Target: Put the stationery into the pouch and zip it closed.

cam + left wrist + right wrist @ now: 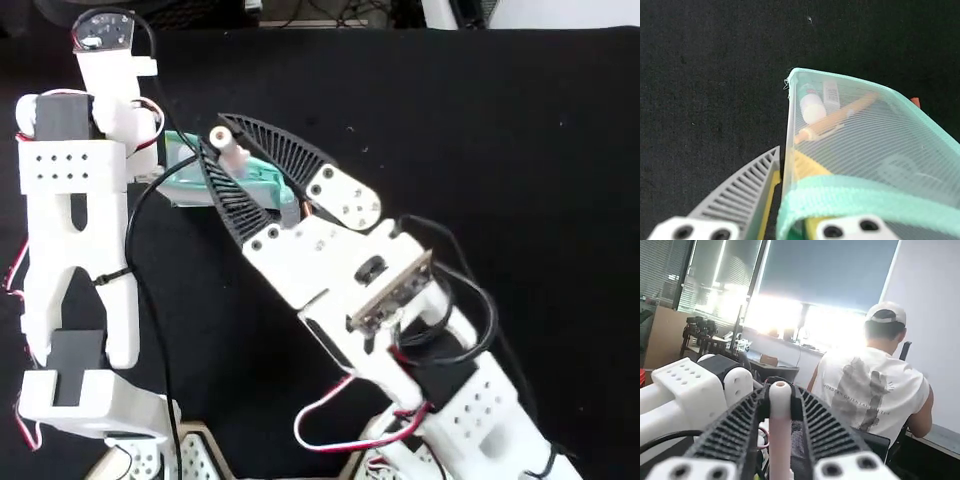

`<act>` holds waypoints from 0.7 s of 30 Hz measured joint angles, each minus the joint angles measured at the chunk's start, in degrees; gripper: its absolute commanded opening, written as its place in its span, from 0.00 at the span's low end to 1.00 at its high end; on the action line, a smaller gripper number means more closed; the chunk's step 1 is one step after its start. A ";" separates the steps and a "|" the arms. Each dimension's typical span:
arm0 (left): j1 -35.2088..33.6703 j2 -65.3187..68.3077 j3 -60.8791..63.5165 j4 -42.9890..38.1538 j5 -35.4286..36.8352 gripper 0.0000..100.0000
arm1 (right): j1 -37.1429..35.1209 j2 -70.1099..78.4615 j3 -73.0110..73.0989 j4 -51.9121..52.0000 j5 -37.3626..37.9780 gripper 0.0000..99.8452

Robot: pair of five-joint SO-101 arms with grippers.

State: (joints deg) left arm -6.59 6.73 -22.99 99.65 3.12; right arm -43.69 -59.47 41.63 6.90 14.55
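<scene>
So the pouch (865,150) is a see-through mint green mesh one, and it sits over on the left half of the black table (500,150), right next to the left arm (75,200). From the high view you catch bits of it (182,155) poking out from under the two arms.

There's stuff in it already. Through the mesh you can make out an orange pencil (837,117) lying at a slant, a white round-ended thing (812,110) just beside it, and the yellow (805,170) of a left gripper finger lower down near the camera. A green fabric band runs across the near end of the pouch.

The left gripper (785,210) has hold of the pouch by that near end. Its grey ribbed finger (740,195) runs up alongside, with the tip right at the pouch's edge, the gripper shut on the thin mesh.

The right gripper (215,138) comes in from the lower right and hangs right over the pouch. Its black ribbed fingers (735,435) are clamped down on a white pen (232,150), which stands straight up between them (780,440) with the rounded tip just past the fingertips. Whether the pen or the fingers actually touch the pouch, I can't tell.
</scene>
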 measured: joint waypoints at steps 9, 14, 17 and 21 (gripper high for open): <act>0.00 0.00 0.00 0.00 0.00 0.03 | 0.00 2.20 1.14 -5.01 0.00 0.01; 0.00 0.00 0.00 0.00 0.00 0.03 | 0.00 9.23 4.04 -8.44 0.00 0.01; 0.00 0.00 0.00 0.00 0.00 0.03 | 0.09 10.99 5.80 -9.32 -0.09 0.01; 0.00 0.00 0.00 0.00 0.00 0.03 | 0.18 11.08 9.23 -9.41 0.00 0.01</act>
State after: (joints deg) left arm -6.59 6.73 -22.99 99.65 3.12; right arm -43.52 -48.40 50.86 -2.51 14.55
